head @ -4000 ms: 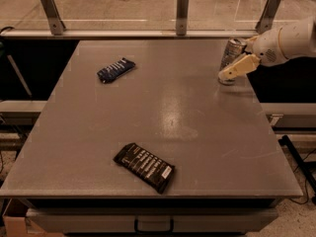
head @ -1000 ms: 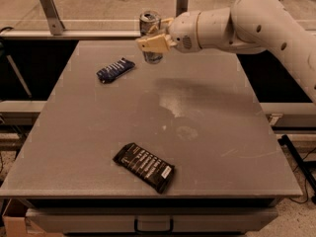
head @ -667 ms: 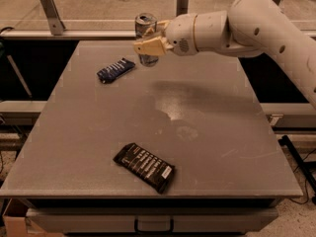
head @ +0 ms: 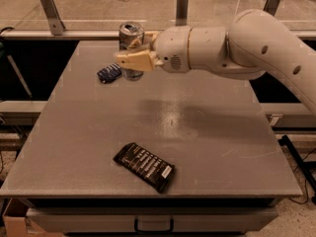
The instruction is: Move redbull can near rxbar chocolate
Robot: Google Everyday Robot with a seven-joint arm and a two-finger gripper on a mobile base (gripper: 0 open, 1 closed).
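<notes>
— While the white robot arm (head: 237, 48) reaches in from three o'clock, where is the gripper (head: 130, 51)?
— Towards eleven o'clock over the flat grey table (head: 212, 142). Its tan fingers (head: 134, 60) are clamped on the slim silver redbull can with blue patches (head: 130, 35), one finger across the front and one behind.
— Is the can upright?
— Yes, pull-tab top upward. Nothing of its contents shows, and the front finger covers the middle of its body. Its base is clear of the table.
— And the flat oblong black rxbar chocolate wrapper with white text (head: 144, 166)?
— It lies at six o'clock, close to the near edge, turned at a slant, well apart from the can.
— Anything beside the can?
— A small dark blue wrapper (head: 109, 73), just at the can's nine o'clock side. Its print is too small to read.
— Other containers?
— A shut drawer with a dark handle (head: 153, 221) under the table's front, contents hidden, and a brown cardboard box (head: 11, 223) at seven o'clock, cut off by the frame's corner. The arm is likewise cut off at the right edge.
</notes>
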